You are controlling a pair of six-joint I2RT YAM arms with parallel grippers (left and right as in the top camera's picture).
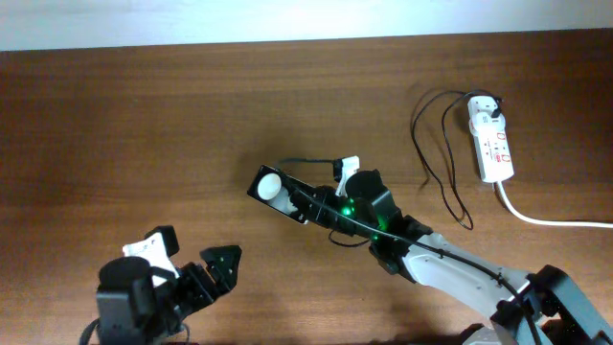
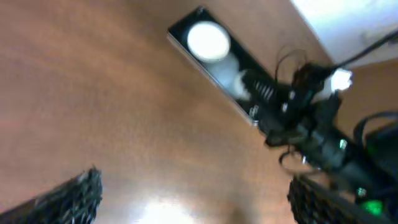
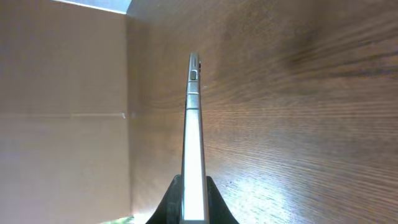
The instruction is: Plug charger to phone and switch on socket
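The phone [image 1: 271, 186] is a black slab with a white round spot, tilted up off the table in the middle. My right gripper [image 1: 305, 206] is shut on its near end. The right wrist view shows the phone's silvery rim [image 3: 193, 118] edge-on between the shut fingers [image 3: 171, 202]. My left gripper [image 1: 192, 251] hangs open at the front left, apart from the phone [image 2: 208, 46], with nothing between its fingers [image 2: 74, 193]. The socket [image 1: 490, 142] lies at the far right. The charger's black cable [image 1: 436, 144] loops beside it. Its plug tip is not discernible.
The socket's thick white cord [image 1: 546, 220] runs off to the right edge. The right arm [image 1: 450, 268] stretches from the front right corner to the middle. A pale wall strip [image 1: 287, 19] borders the table's far edge.
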